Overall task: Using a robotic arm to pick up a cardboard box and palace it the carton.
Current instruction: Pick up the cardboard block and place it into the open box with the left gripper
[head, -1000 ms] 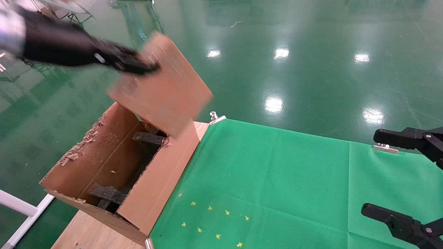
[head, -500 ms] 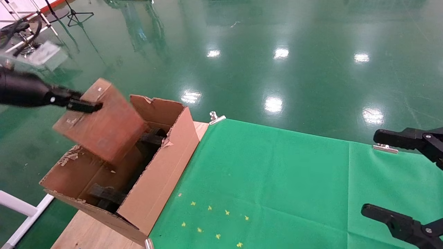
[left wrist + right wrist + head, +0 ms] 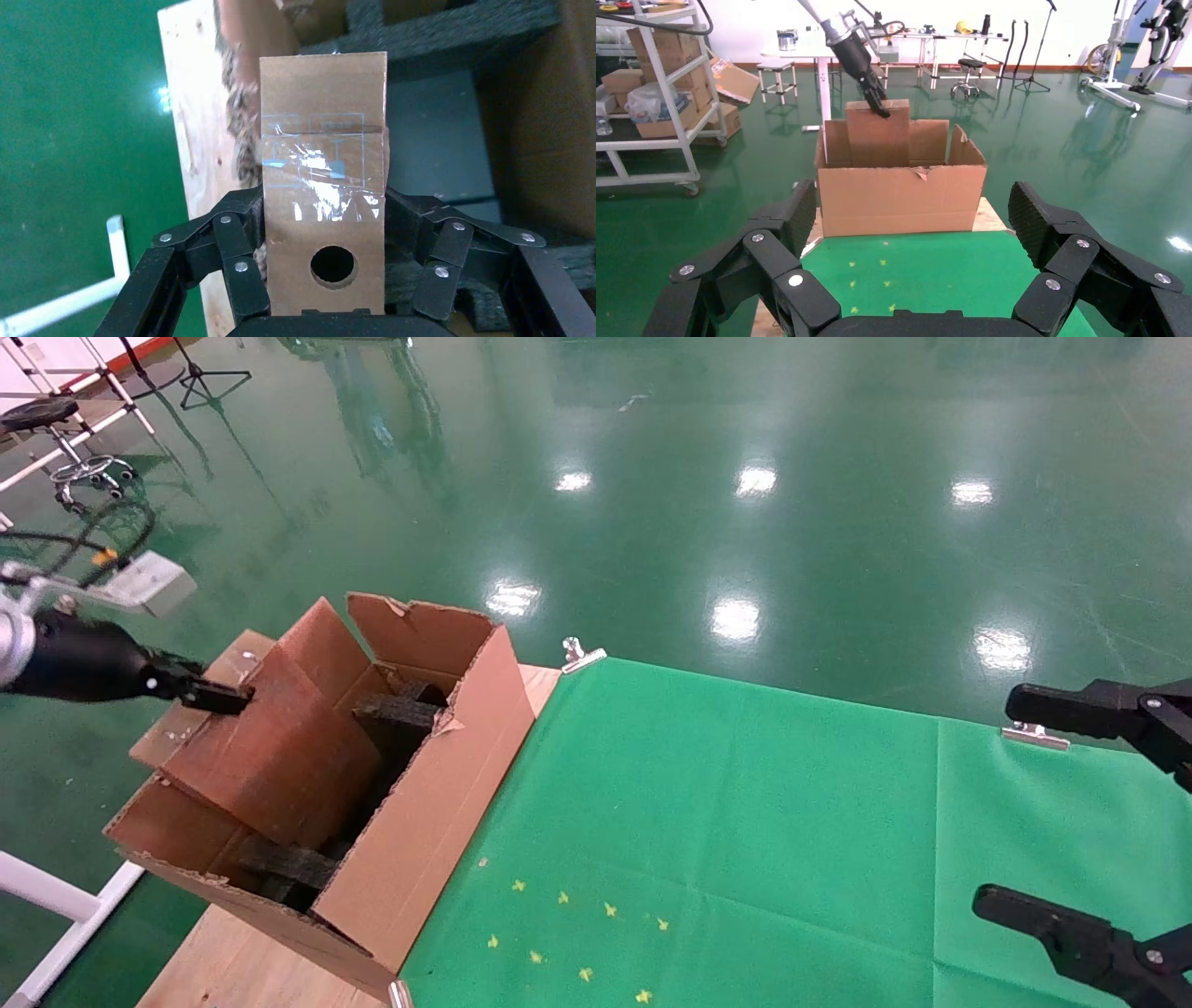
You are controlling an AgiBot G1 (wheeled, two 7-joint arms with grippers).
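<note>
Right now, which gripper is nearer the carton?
Left. The left gripper holds the cardboard box partly inside the carton; the right gripper hangs open across the green cloth.

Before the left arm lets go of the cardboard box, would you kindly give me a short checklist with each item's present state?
1. Left tool shut on the cardboard box: ok.
2. Box lower end inside the carton: ok.
3. Box upright: not ok, it leans in the head view.
4. Box bottom resting on the black foam pieces: cannot tell.
5. Right tool open, apart from the carton, over the green cloth: ok.
</note>
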